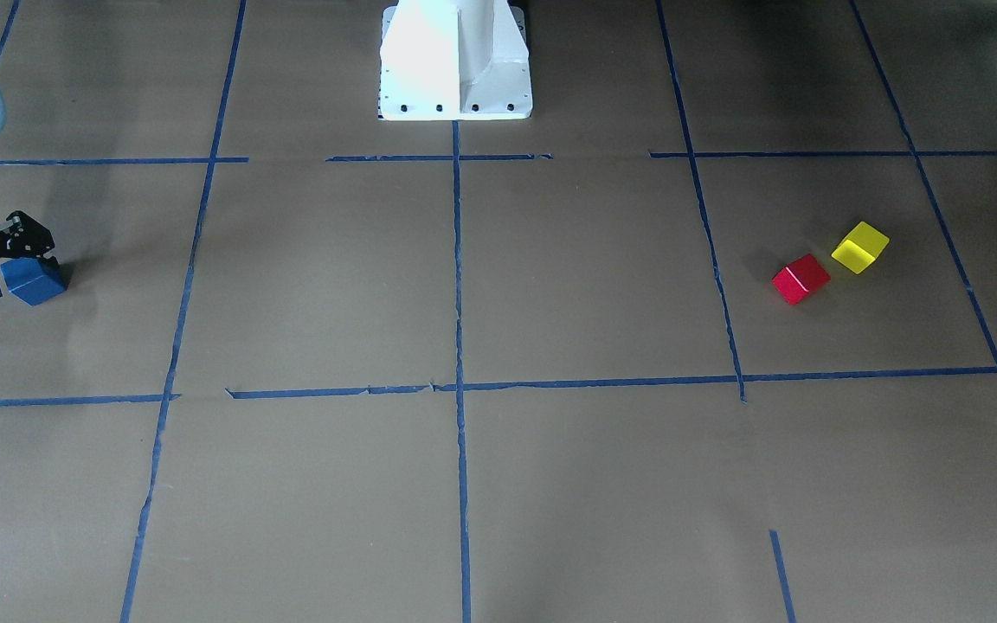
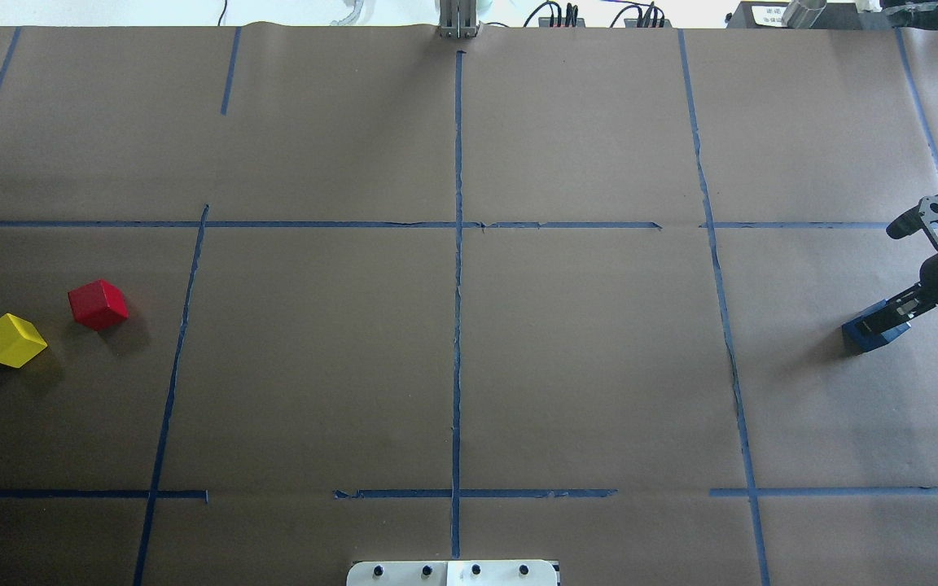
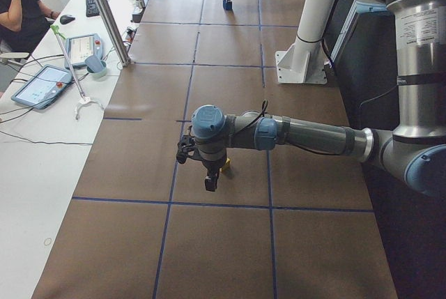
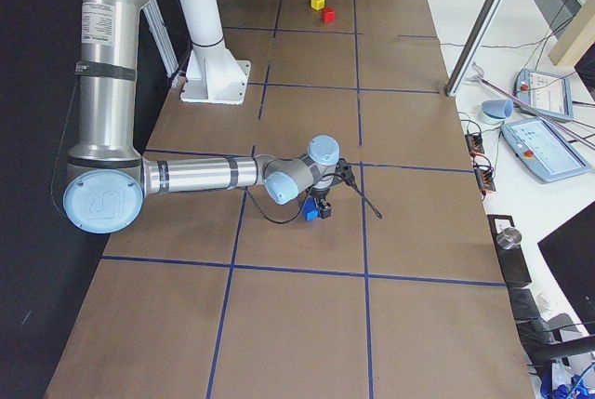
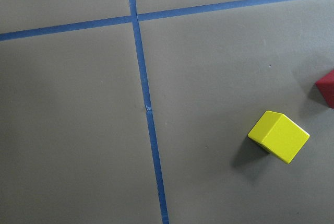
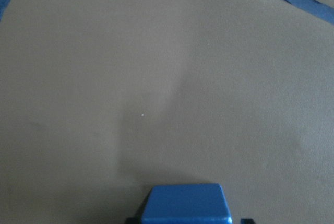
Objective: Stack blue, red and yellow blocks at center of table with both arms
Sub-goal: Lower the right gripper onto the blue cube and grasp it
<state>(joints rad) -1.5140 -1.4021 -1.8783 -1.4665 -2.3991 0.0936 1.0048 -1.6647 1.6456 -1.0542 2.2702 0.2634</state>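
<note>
Showing a clean, saturated colour and sharp edges, the blue block (image 1: 33,281) is a small cube, its top face a shade lighter than its sides; it sits close to the desk (image 2: 314,366) end on the robot's right, about midway between the robot's edge and the operators' edge. The right tool (image 1: 18,271) reaches low over that spot and is just closing around the blue block, a dark fingertip (image 6: 133,220) at each side in the right wrist view; the cube rests on the paper.

Far off, near the desk end on the robot's left, the red block (image 1: 800,279) and the yellow block (image 1: 860,247) lie just beside each other with a slim gap between, both turned cornerwise to the tape; the yellow one is nearer that end and nearer the robot's edge. The left tool (image 3: 210,186) hangs pointing down just beside the yellow block, which peeks out behind it in the side view; whether its fingers are spread or pressed together cannot be told.

Between the blue cube and the other two stretches brown paper crossed by blue tape lines (image 2: 458,325); the white pedestal (image 1: 455,61) stands at the middle of the robot's edge.
</note>
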